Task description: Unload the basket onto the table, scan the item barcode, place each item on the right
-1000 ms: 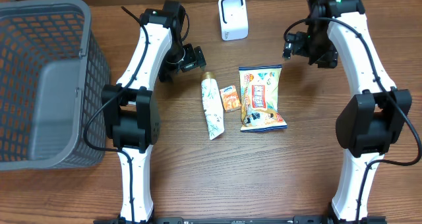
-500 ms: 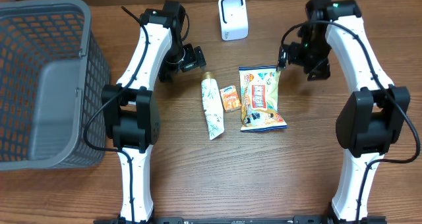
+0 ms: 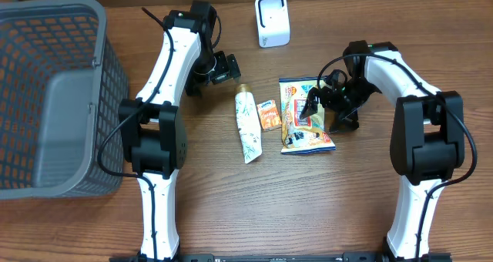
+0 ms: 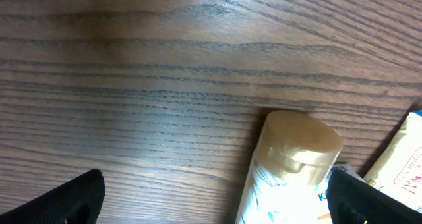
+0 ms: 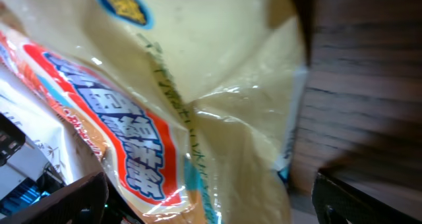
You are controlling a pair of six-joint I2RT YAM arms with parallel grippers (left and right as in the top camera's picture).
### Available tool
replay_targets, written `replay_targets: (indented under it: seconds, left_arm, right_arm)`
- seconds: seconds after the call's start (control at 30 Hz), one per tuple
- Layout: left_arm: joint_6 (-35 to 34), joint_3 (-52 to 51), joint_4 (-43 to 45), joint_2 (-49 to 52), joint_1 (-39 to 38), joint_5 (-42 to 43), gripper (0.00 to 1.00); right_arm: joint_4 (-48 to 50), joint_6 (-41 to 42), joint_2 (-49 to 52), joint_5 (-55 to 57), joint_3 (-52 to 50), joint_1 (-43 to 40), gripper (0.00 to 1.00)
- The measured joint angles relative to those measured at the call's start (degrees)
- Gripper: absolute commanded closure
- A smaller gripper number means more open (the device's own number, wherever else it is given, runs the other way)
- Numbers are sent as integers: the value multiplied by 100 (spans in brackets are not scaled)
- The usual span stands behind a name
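The right end effector hangs wide open, gripping nothing, over the right edge of the yellow plastic snack bag, which lies flat on the brown wooden bench. The left end effector, equally open and empty, hovers by the gold-capped white tube.

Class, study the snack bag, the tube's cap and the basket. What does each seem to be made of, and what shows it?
Snack bag: glossy plastic film; bright glare and sharp creases.
Tube cap: probably smooth plastic with a gold satin finish; soft sheen and a moulded step.
Basket: grey matte plastic, apparently; moulded lattice walls.
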Motion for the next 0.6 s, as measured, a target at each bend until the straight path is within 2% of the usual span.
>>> replay_targets:
  seconds: [0.13, 0.17, 0.27, 0.37, 0.4, 0.47, 0.6]
  left_arm:
    - [0, 0, 0, 0, 0, 0, 0]
    - [0, -2, 0, 0, 0, 0, 0]
    - [0, -2, 0, 0, 0, -2, 0]
    - [0, -2, 2, 0, 0, 0, 0]
    - [0, -2, 0, 0, 0, 0, 0]
    - [0, -2, 0, 0, 0, 0, 0]
    - [0, -2, 0, 0, 0, 0, 0]
  right_arm:
    - [442, 330, -103, -157, -258, 140, 16]
    - [544, 393, -114, -201, -297, 181, 22]
    - [916, 754, -153, -256, -437, 326, 53]
    - [1141, 1019, -142, -177, -505, 363, 73]
    - [1174, 1104, -142, -72, -516, 372, 91]
    - [1191, 1174, -140, 17, -522, 376, 96]
    - [1115, 1283, -136, 341, -514, 378, 96]
